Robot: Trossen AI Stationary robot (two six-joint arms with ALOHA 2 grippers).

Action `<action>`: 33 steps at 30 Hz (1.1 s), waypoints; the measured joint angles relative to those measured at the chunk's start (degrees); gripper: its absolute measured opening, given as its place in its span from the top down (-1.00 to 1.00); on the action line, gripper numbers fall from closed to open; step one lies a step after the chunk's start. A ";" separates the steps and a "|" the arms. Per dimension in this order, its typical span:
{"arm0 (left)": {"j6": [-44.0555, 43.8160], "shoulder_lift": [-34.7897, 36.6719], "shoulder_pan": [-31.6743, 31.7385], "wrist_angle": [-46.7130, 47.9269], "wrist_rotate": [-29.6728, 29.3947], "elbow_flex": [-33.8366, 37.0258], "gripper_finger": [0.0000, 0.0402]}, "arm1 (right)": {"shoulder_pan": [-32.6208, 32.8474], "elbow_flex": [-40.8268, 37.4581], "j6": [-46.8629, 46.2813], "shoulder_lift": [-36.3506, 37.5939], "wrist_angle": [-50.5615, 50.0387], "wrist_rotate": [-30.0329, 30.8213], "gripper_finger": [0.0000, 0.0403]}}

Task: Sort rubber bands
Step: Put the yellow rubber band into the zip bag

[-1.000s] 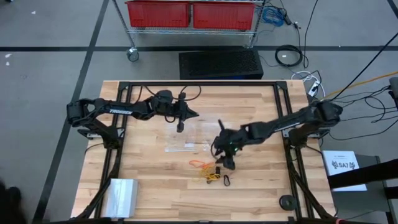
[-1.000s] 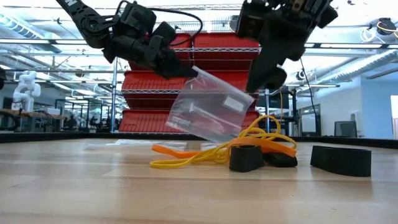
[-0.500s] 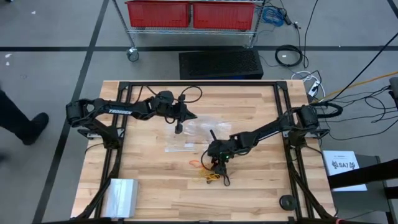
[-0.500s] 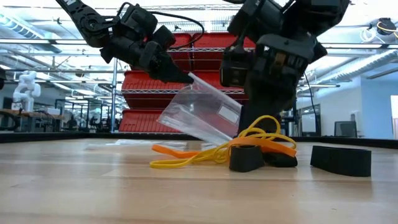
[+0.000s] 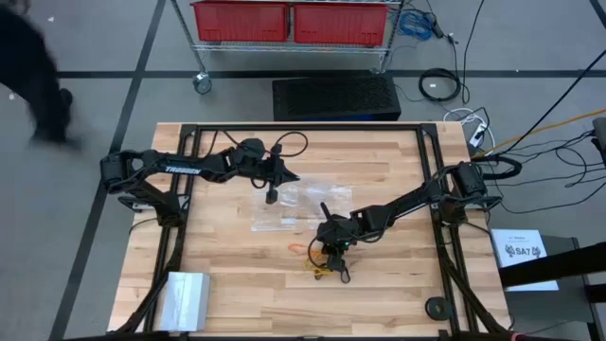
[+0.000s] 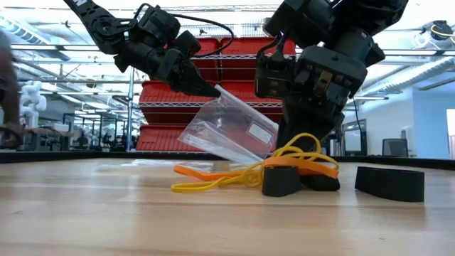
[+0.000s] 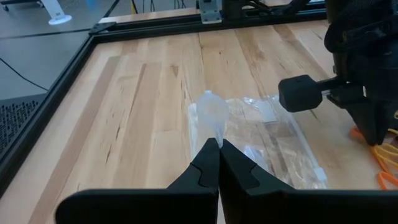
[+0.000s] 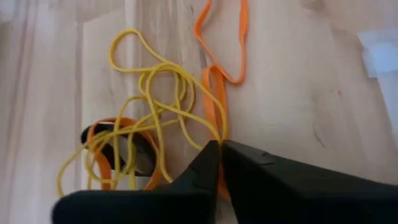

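Observation:
A tangle of rubber bands (image 5: 317, 266), yellow and orange, lies on the wooden table a little near of centre. An orange loop (image 8: 222, 43) lies spread out beside it, and a small black piece (image 8: 124, 149) sits among the bands. My right gripper (image 8: 219, 149) has come down onto the pile and is shut on bands; in the low view it stands behind the pile (image 6: 284, 167). My left gripper (image 7: 219, 146) is shut on a clear plastic bag (image 6: 231, 131), held above the table farther back. My left gripper pinches the bag's upper corner (image 7: 211, 118) between its two fingers, coming nearly level from the table's left. The bag hangs slanting down from the fingertips toward the table. My right gripper pinches strands at the pile's edge (image 8: 214, 134), where a yellow and an orange band meet its fingertips. The fingers slant down from the table's right. The bands lie slack on the wood.
A second clear bag (image 5: 279, 224) lies flat on the table between the arms. A white box sits at the near left corner, a black round thing (image 5: 436, 308) at the near right. A black frame (image 5: 303, 128) runs round the tabletop.
My right gripper has come down and toward the table's left onto the rubber band pile, and it has shut on the bands there. The bands still lie on the table where they were.

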State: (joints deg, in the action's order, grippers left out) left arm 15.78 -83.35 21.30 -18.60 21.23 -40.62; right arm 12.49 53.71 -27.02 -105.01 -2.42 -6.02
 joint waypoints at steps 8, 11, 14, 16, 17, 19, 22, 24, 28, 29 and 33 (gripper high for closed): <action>-0.03 0.00 0.00 -0.12 0.00 0.00 1.00 | -0.02 -0.01 1.21 2.88 -1.51 0.31 0.99; -0.06 0.00 0.00 -0.15 0.00 0.00 1.00 | 0.00 0.00 1.35 5.37 -2.89 1.11 0.99; -0.06 0.00 0.00 -0.17 -0.02 0.00 1.00 | 0.00 0.00 1.85 8.55 -3.69 2.88 1.00; -0.10 0.00 0.00 -0.19 0.00 0.00 1.00 | 0.00 0.00 2.60 11.06 -3.75 4.53 1.00; -0.13 0.00 0.00 -0.21 -0.02 0.00 1.00 | 0.00 0.00 2.94 12.40 -3.74 5.24 1.00; -0.21 0.00 0.00 -0.22 0.00 0.00 1.00 | -0.04 0.00 3.90 15.00 -3.89 7.37 1.00; -0.21 0.00 0.00 -0.39 -0.01 0.00 1.00 | -0.11 0.00 5.71 18.90 -3.92 10.63 1.00; -0.28 0.00 0.00 -0.72 -0.02 0.00 1.00 | -0.11 0.00 7.15 21.21 -3.87 13.34 1.00; -0.34 0.00 -0.30 -1.95 0.00 0.00 1.00 | -0.54 0.04 10.32 25.25 -3.90 19.18 1.00; -0.34 0.00 -0.43 -2.40 -0.01 0.00 1.00 | -0.91 0.21 11.07 26.15 -3.93 20.50 1.00; -0.47 0.00 -1.10 -3.65 1.23 0.00 1.00 | -2.76 2.31 15.95 28.29 -4.29 24.16 1.00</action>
State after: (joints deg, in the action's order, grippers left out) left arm 15.31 -83.35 20.20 -22.25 22.46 -40.62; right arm 9.73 56.02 -11.07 -76.73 -6.70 18.14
